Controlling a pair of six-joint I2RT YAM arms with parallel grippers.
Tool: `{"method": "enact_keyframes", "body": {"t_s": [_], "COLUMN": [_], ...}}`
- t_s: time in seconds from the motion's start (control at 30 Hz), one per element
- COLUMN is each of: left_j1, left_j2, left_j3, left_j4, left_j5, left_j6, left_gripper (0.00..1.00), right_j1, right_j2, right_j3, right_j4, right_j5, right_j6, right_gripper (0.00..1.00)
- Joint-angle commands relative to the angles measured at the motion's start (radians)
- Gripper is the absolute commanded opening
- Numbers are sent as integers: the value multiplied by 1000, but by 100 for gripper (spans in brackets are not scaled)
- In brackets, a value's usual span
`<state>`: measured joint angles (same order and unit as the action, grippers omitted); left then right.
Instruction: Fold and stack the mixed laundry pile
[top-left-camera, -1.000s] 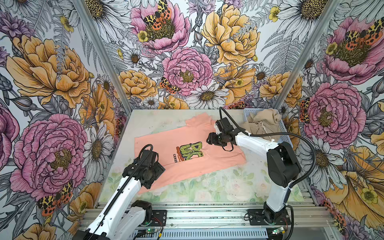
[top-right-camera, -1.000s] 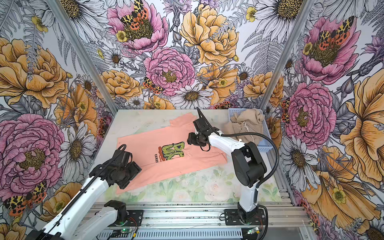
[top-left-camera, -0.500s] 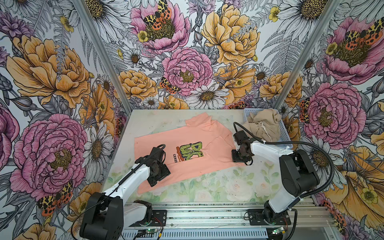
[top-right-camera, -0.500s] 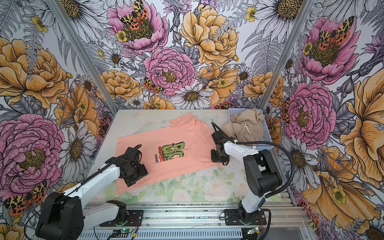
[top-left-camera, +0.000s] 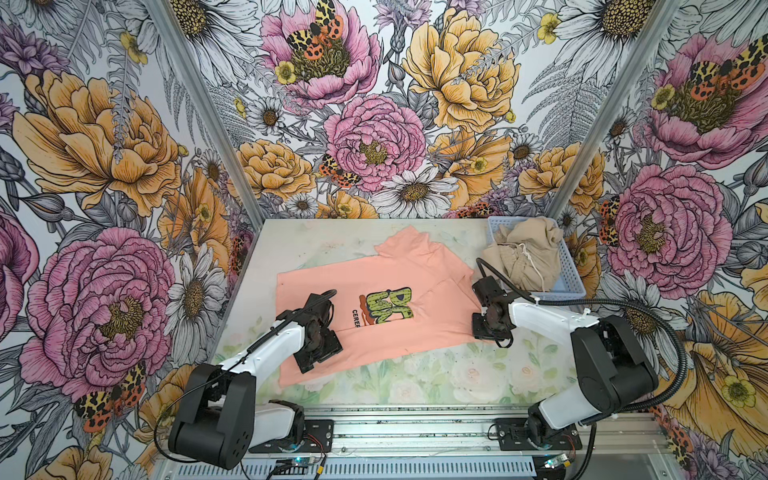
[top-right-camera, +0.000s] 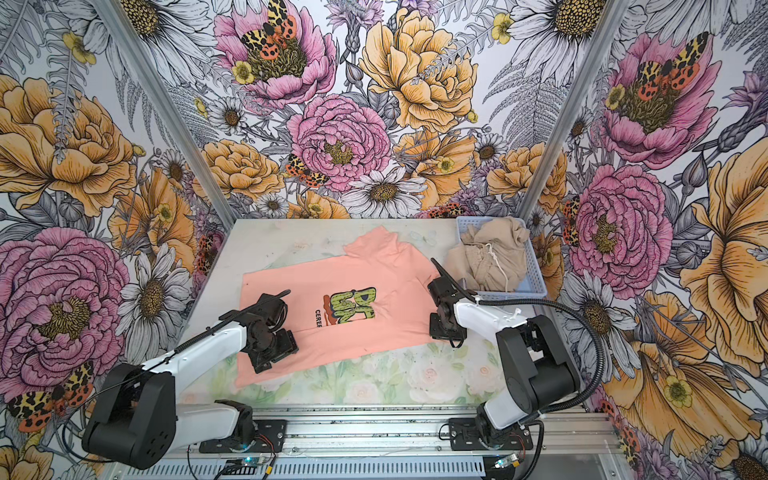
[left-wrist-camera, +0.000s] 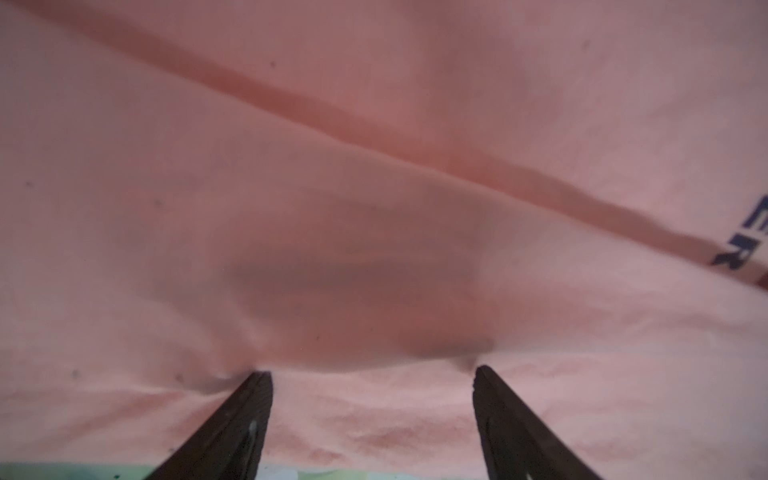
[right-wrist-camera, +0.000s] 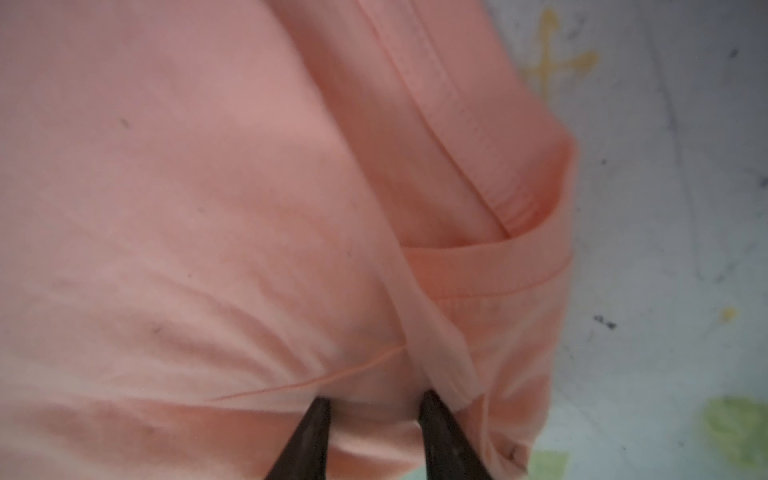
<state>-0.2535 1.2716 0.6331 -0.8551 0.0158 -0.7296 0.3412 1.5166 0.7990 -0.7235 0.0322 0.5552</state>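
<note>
Showing both hands set down on the laundry, apparently at the start of a fold.

Left hand (left-wrist-camera: 372, 376): black fingers (left-wrist-camera: 232, 424) spread wide. The tips press into the peach-pink soft-knit T-shirt (top-left-camera: 415, 270) with nothing clamped between them. The cloth dimples at the tips, and a long crease runs just beyond.

Right hand (right-wrist-camera: 374, 401): fingers narrow, with a gathered ridge of the same T-shirt pinched between them. Creases fan out from the tips, and a stitched, doubled hem (right-wrist-camera: 449, 104) lies just beyond.

The T-shirt lies spread, print up, on the pale floral-printed worktop (top-left-camera: 415, 374), its body spanning the gap between the two hands. The green bubble-letter chest print (top-left-camera: 384, 306) sits between them, nearer the left hand.

Handling, as judged: the T-shirt is light, limp and thin, so it will sag and drag rather than hold its shape. A single layer may slip from a shallow pinch. Hold is best taken at a hem or seam, where the cloth is doubled, with one hand at each end of the same edge.

Well beyond the right hand, the crumpled beige drawstring shorts (top-left-camera: 523, 253) rest in the light blue perforated plastic basket (top-left-camera: 561, 296). They are apart from both hands and not yet folded.
</note>
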Motion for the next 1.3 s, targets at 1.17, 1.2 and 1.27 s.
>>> {"method": "enact_keyframes", "body": {"t_s": [1.17, 1.2, 1.27], "left_j1": [283, 283, 283], "left_j2": [635, 638, 634], "left_j3": [620, 615, 586], "left_j4": [254, 237, 213], "left_j5": [42, 45, 56], "left_j6": [248, 245, 239], "left_gripper": [57, 57, 57], "right_j1": [-38, -38, -36], "right_j2": [919, 920, 892], "right_j3": [1270, 1251, 1178], "right_j4": [4, -3, -7], "right_j5": [-202, -208, -210], "right_j6": [-233, -232, -230], "right_gripper": [50, 50, 50]}}
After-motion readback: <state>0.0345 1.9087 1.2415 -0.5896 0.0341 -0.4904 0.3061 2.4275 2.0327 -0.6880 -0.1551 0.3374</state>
